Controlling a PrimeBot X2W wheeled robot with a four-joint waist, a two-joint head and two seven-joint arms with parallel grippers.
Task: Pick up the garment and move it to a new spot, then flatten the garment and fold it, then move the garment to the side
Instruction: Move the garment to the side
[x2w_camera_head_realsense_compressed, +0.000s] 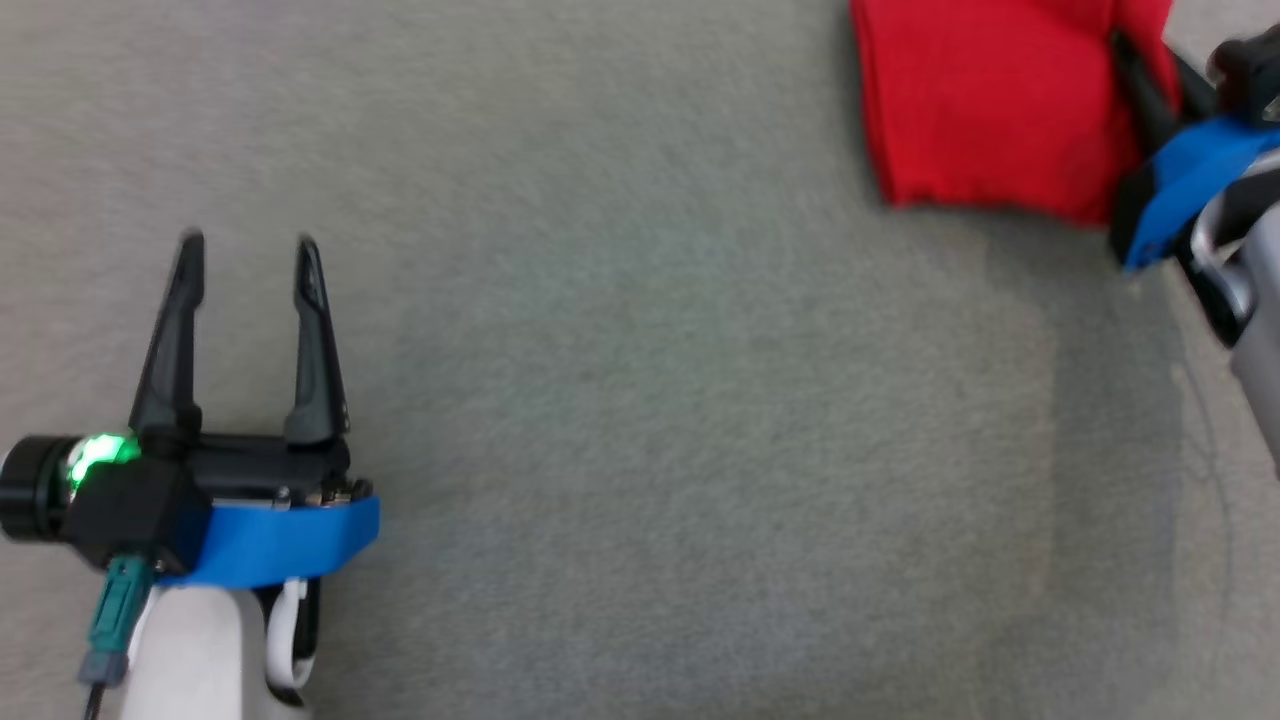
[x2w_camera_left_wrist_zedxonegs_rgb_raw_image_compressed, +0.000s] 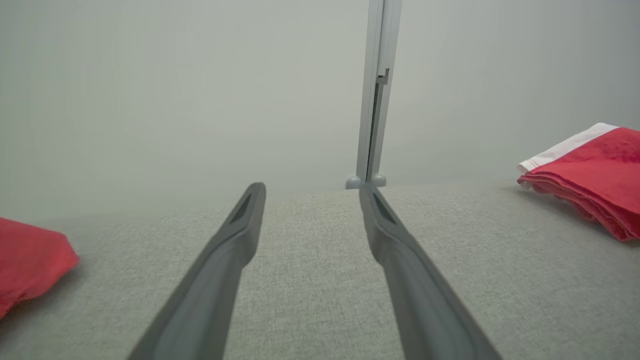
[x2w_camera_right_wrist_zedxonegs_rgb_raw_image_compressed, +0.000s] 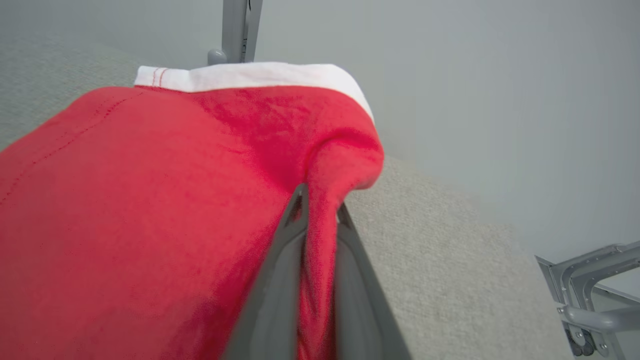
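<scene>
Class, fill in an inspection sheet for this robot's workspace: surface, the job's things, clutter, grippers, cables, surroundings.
Surface: grey woven surface, bare in the middle.
Job's things: red garment with white trim, folded, lying at the far right.
Clutter: a second red cloth at the left edge of the left wrist view.
Grippers: left gripper open over bare surface; right gripper shut on a fold of the garment.
Cables: cable with a teal plug at the left wrist.
Surroundings: pale wall, grey post, metal frame.
</scene>
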